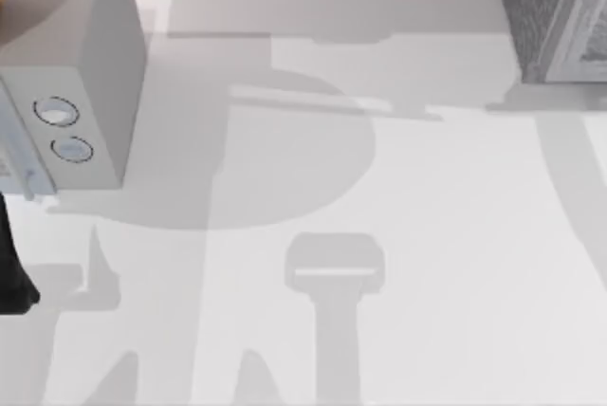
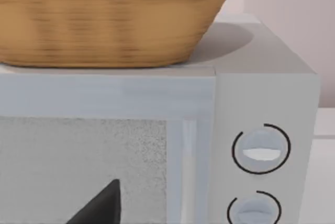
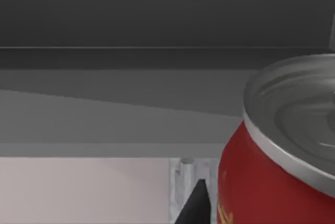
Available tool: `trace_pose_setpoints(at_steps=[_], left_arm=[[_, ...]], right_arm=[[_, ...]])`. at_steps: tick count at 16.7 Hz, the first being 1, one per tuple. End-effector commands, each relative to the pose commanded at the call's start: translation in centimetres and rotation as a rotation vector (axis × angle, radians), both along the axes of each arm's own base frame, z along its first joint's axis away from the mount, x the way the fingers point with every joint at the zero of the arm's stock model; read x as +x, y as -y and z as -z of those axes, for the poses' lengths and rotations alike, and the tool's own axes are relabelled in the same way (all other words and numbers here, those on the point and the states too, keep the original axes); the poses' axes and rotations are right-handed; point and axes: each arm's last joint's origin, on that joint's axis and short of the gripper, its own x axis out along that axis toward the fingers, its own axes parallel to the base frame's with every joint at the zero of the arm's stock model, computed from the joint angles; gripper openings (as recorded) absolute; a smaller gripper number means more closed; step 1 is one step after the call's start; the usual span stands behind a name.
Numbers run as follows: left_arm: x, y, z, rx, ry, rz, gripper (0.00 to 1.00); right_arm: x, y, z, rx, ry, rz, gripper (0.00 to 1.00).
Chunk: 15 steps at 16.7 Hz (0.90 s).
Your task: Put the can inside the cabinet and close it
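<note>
The can [image 3: 272, 171], red with a silver top and orange print, sits very close in the right wrist view. My right gripper [image 3: 230, 211] is shut on it, with one dark fingertip [image 3: 194, 205] against its side and the other hidden behind it. Behind the can is the dark grey inside of the cabinet [image 3: 131, 14]. In the top view the cabinet [image 1: 550, 17], with speckled grey sides, stands at the far right corner of the table. My left arm [image 1: 11, 273] is parked at the table's left edge.
A smooth white box with two round dials [image 1: 85, 74] stands at the far left, and my left wrist camera faces its front [image 2: 251, 150]. A wicker basket [image 2: 104, 20] rests on top of it. Arm shadows fall across the white table [image 1: 379, 235].
</note>
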Motion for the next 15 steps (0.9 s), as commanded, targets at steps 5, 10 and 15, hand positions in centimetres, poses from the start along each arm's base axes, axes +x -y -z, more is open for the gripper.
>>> trace_pose_setpoints(at_steps=[5, 10, 15], left_arm=[[0.0, 0.0, 0.0, 0.0, 0.0, 0.0, 1.0], [0.0, 0.0, 0.0, 0.0, 0.0, 0.0, 1.0], [0.0, 0.0, 0.0, 0.0, 0.0, 0.0, 1.0]], right_arm=[[3.1, -1.1, -2.9, 0.001, 0.0, -0.001, 0.0], [4.8, -1.7, -4.0, 0.001, 0.0, -0.001, 0.0], [4.8, -1.7, -4.0, 0.001, 0.0, -0.001, 0.0]])
